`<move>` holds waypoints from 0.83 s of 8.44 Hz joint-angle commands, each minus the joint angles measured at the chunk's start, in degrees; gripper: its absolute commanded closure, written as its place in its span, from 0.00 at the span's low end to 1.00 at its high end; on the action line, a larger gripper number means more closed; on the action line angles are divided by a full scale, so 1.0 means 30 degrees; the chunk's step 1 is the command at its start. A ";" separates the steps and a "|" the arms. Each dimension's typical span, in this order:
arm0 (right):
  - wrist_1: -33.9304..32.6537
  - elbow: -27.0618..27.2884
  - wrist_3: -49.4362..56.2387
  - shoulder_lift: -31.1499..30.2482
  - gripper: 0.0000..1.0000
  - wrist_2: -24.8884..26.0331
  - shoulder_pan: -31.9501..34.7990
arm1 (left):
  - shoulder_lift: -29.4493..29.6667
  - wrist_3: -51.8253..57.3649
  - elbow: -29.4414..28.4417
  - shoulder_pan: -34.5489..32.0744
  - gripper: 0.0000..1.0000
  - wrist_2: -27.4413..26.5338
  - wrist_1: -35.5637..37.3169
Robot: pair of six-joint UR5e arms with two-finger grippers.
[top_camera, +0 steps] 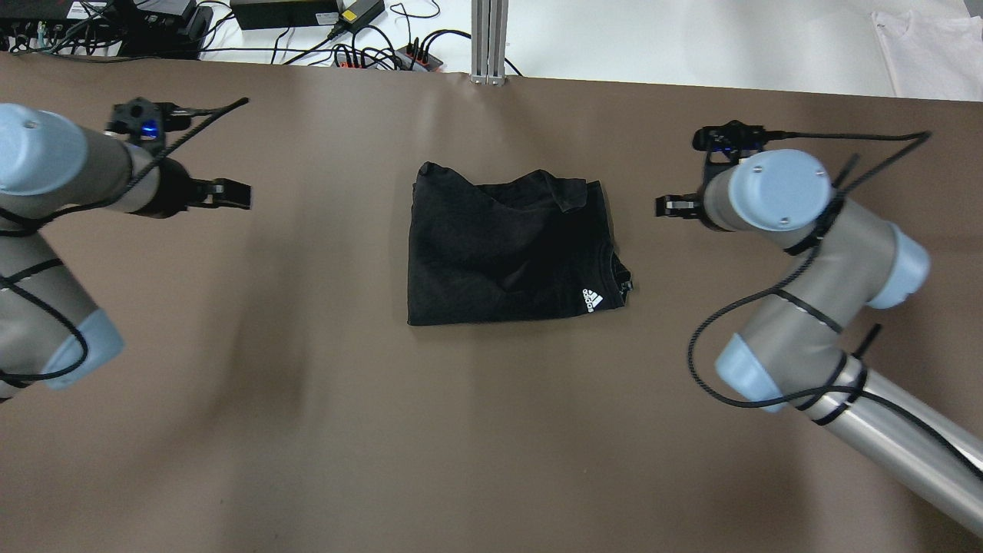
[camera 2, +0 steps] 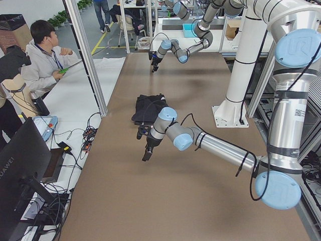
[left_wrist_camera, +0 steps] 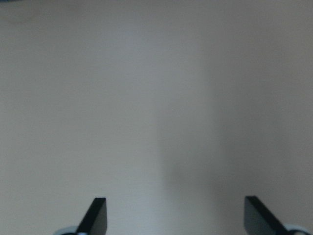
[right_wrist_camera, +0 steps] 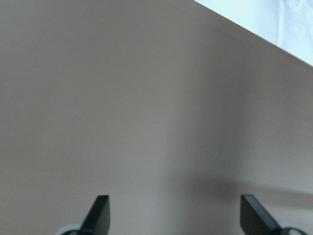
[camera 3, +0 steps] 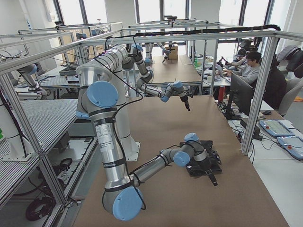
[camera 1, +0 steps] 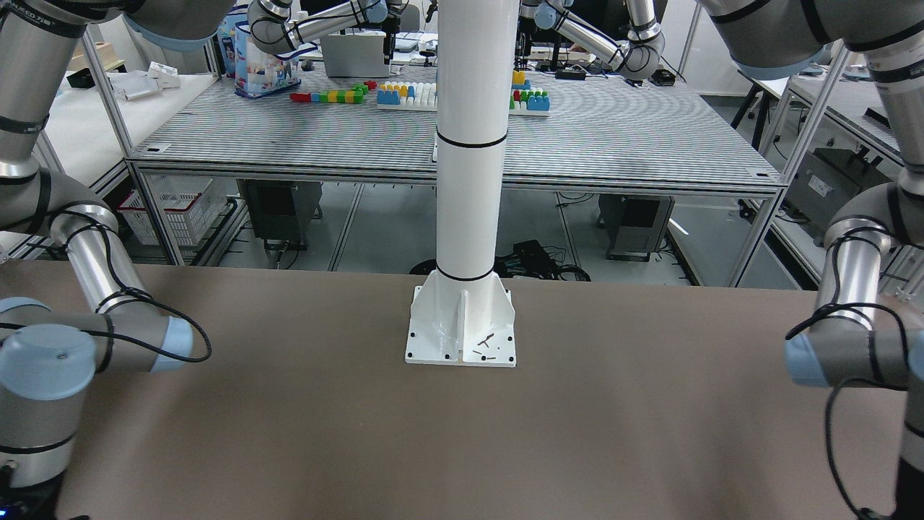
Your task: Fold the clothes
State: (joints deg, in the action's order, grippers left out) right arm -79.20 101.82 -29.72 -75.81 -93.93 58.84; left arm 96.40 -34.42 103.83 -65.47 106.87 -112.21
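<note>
Folded black tee (top_camera: 511,250) w/ white logo is lying mid-table (top_camera: 307,430). L gripper (left_wrist_camera: 176,218) is hovering well off to its left, fingers spread wide, gripping nothing. R gripper (right_wrist_camera: 173,215) is doing likewise on its right, nearer, its wrist partly hiding it from overhead. Cables (top_camera: 369,50) & alu post (top_camera: 489,38) are sitting past far edge, white cloth (top_camera: 929,46) lying beyond far-right corner.

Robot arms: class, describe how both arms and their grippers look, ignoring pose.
Both the left arm and right arm are silver-grey metal tubes with rounded pale-blue joint caps; black cables loop along them, strapped by black bands. The left gripper and right gripper are black and two-fingered.
</note>
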 commanded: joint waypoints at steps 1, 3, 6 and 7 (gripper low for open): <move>-0.0055 0.0131 0.8504 -0.2498 0.06 0.0138 0.4365 | -0.0989 0.8049 -0.0038 -0.4093 0.00 -0.1046 0.1948; 0.0263 0.0218 0.9294 -0.3695 0.06 0.0283 0.5899 | -0.1367 0.9246 0.0020 -0.5011 0.00 -0.1317 0.2248; 0.1439 0.0539 0.8596 -0.4232 0.06 0.0402 0.6373 | -0.2749 0.9014 0.0569 -0.5768 0.00 -0.2020 0.2072; 0.1439 0.0686 0.7458 -0.4406 0.06 0.0402 0.6373 | -0.2747 0.8055 0.0809 -0.5804 0.00 -0.2281 0.2044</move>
State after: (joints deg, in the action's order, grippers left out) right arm -75.57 103.00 -3.15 -88.09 -92.78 77.66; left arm 88.63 -7.30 104.46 -81.54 101.35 -106.09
